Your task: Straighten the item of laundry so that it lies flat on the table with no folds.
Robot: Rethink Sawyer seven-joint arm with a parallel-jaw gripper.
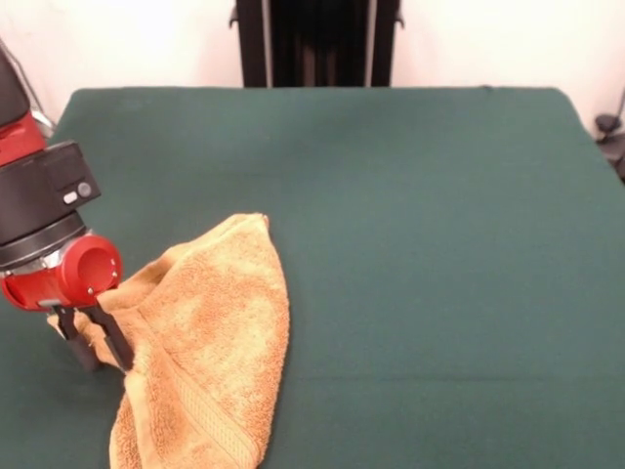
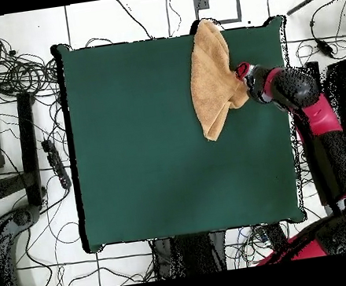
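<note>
at the left of the front view the claw [image 1: 96, 344] sits low at the towel's [image 1: 210, 342] left edge, its two dark fingers [image 1: 115, 342] together on a bunched bit of terry, so it looks clamped on the cloth just above the tabletop [image 1: 439, 244]. the towel lies to its right as a long, folded-over wedge: a narrow tip toward the middle of the tabletop, the wide end with the woven band [image 1: 210, 415] running to the near edge and seemingly hanging over it, which the overhead view bears out with the towel [image 2: 210, 76] at the tabletop's [image 2: 128, 140] rim. it is doubled along its length, so the task looks barely begun. to do this step well, the grip should hold only the top layer, lift just enough to free it, then draw away from the fold line, sideways and low, so the under layer stays put by friction. pulling too high or catching both layers would likely drag the whole towel.
</note>
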